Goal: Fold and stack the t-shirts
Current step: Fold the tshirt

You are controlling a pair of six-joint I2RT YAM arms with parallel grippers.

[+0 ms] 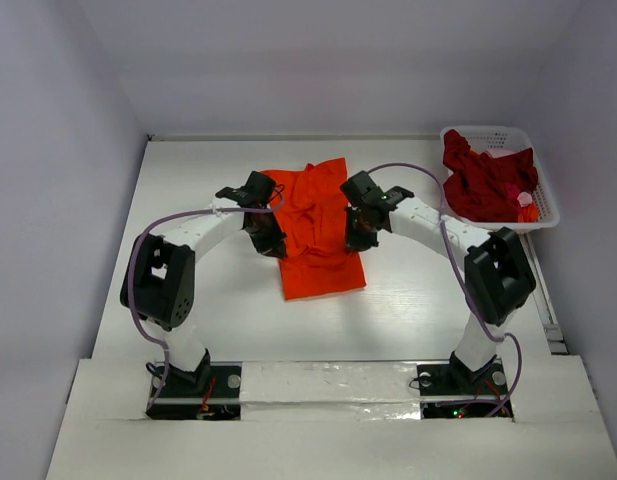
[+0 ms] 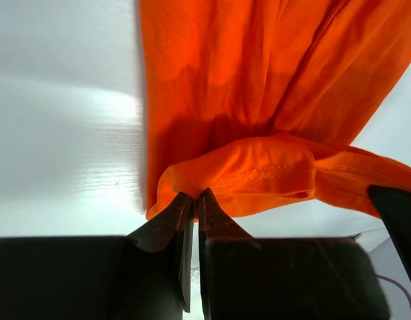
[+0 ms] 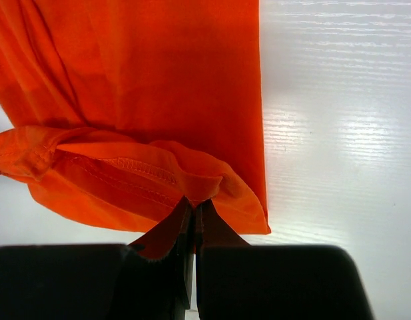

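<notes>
Top external view: two t-shirts, one basket, two arms and two grippers are on one white table [image 1: 238, 320]. The white lattice basket [image 1: 548, 215] stands at the far right corner of the table and serves as the reference point. One dark red t-shirt [image 1: 483, 180] lies bunched inside the basket, filling most of it. One orange t-shirt [image 1: 318, 235] lies on the table well to the left of the basket. Its near part is flat and its far part is rumpled. The right gripper [image 1: 356, 238] sits at the shirt edge nearer the basket. The left gripper [image 1: 271, 243] sits at the shirt edge farther from the basket. Left wrist view: the left gripper [image 2: 194, 195] has its jaws pressed nearly together on a rolled fold of the orange t-shirt [image 2: 258, 100], with a stitched hem showing just beyond the tips. Right wrist view: the right gripper [image 3: 193, 201] likewise has its jaws pinched tight on a hemmed fold of the orange t-shirt [image 3: 158, 80], and the bare table [image 3: 338, 133] shows on the basket side of the cloth.
</notes>
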